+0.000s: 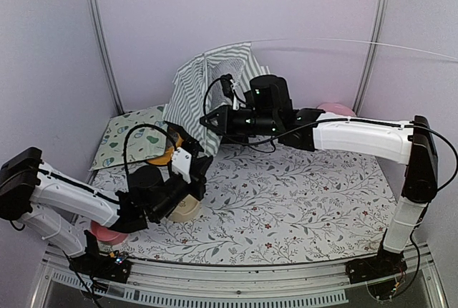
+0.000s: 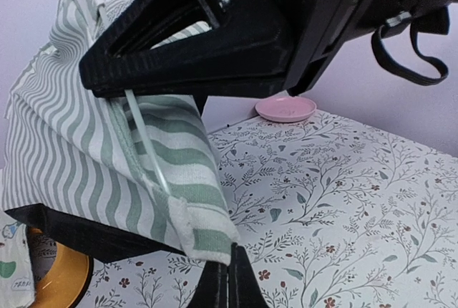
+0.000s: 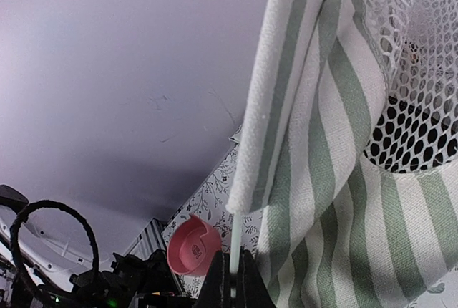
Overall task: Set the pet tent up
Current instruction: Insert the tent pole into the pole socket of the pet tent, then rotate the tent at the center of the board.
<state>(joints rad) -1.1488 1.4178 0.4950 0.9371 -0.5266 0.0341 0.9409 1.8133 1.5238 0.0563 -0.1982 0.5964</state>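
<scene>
Threading appears under way as the right gripper [image 3: 232, 283] pinches a white pole [image 3: 235, 249] and the left gripper [image 2: 227, 281] clamps the slumped pet tent [image 1: 204, 86] at eleven o'clock on the table [image 1: 308, 204], a steady push likely next.

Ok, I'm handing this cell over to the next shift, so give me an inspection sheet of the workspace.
Surface: floral tablecloth, lying flat.
Job's things: pet tent partly raised at the back left; its pole arcs off to the right.
Clutter: printed mat, pink dish, pink bowl, cream bowl.
Grippers: right gripper shut on the pole; left gripper shut at the tent's lower corner, grip unclear.
Cables: black cable loops at both wrists, none seen snagged.
Surroundings: lilac wall panels, metal uprights.
</scene>
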